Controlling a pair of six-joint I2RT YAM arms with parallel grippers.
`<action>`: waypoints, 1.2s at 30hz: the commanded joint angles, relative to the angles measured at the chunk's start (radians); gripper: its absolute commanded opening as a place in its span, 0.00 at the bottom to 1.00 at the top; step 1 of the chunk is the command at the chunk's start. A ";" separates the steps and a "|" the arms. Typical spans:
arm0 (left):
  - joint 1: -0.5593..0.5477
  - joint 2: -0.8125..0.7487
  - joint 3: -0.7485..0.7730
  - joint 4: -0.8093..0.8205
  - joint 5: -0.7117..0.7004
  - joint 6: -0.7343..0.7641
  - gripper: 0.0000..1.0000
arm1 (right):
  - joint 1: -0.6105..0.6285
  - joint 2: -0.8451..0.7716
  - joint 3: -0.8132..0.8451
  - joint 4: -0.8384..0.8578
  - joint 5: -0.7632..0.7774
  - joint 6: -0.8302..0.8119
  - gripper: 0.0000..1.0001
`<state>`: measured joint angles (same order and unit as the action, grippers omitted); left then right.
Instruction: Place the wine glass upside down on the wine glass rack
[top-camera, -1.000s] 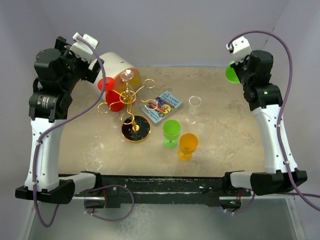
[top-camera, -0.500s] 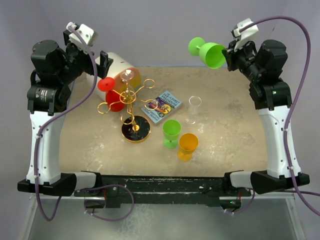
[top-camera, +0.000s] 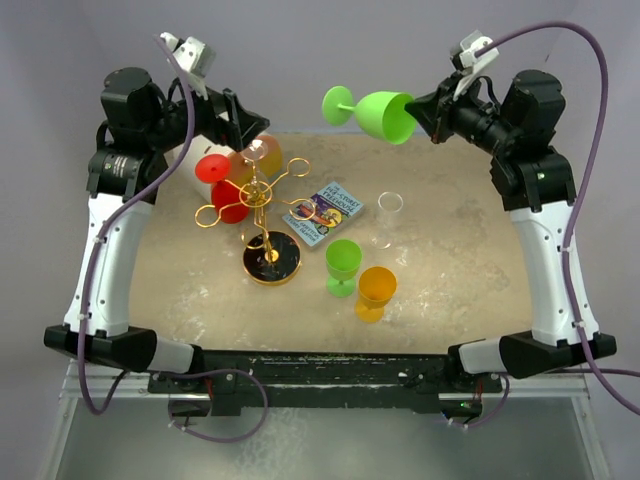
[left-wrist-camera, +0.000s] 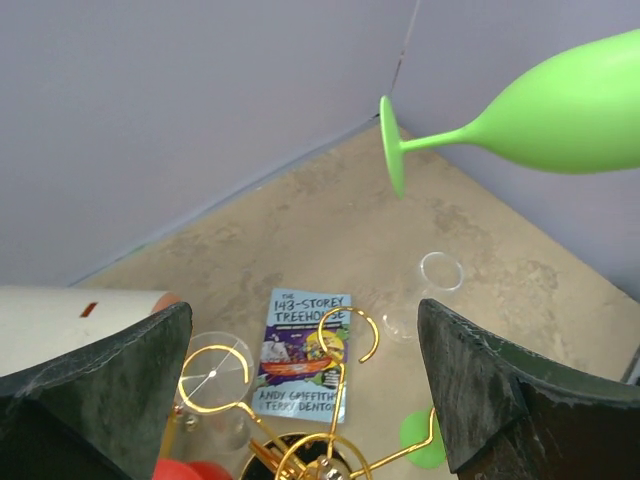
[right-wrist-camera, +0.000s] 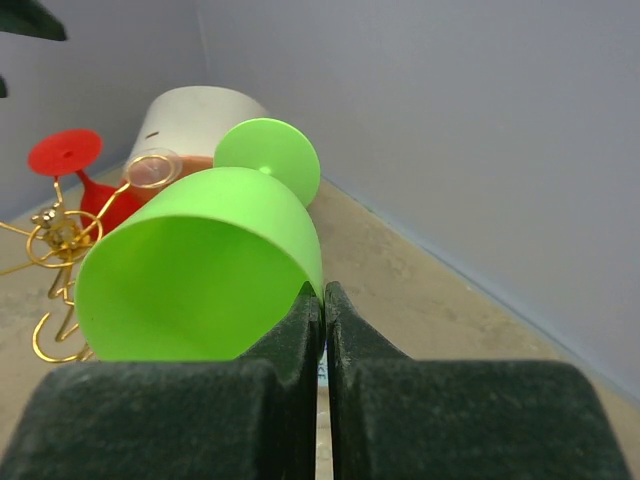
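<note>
a book (left-wrist-camera: 300, 352), lower centre of the left wrist view, reads "143-storey treehouse" above "andy griffiths" and "terry denton".

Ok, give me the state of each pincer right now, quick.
Left pincer: open, holding nothing.
Right pincer: shut on the rim of the green wine glass, which it holds sideways in the air.

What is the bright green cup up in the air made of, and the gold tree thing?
The opaque green wine glass looks like plastic: solid matte colour, not see-through. The gold tree-shaped wine glass rack is probably thin bent metal wire with a shiny finish, on a glossy black base.
</note>
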<state>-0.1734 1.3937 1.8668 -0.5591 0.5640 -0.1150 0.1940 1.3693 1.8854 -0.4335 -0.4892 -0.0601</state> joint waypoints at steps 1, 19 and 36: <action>-0.024 0.023 -0.007 0.119 0.090 -0.159 0.95 | 0.019 0.004 0.037 0.074 -0.101 0.040 0.00; -0.134 0.108 -0.103 0.224 0.133 -0.332 0.71 | 0.044 0.012 0.007 0.069 -0.264 -0.024 0.00; -0.145 0.132 -0.133 0.263 0.156 -0.370 0.38 | 0.062 -0.003 -0.031 0.045 -0.267 -0.081 0.00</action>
<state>-0.3111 1.5227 1.7477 -0.3511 0.6971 -0.4591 0.2470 1.3975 1.8431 -0.4206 -0.7334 -0.1249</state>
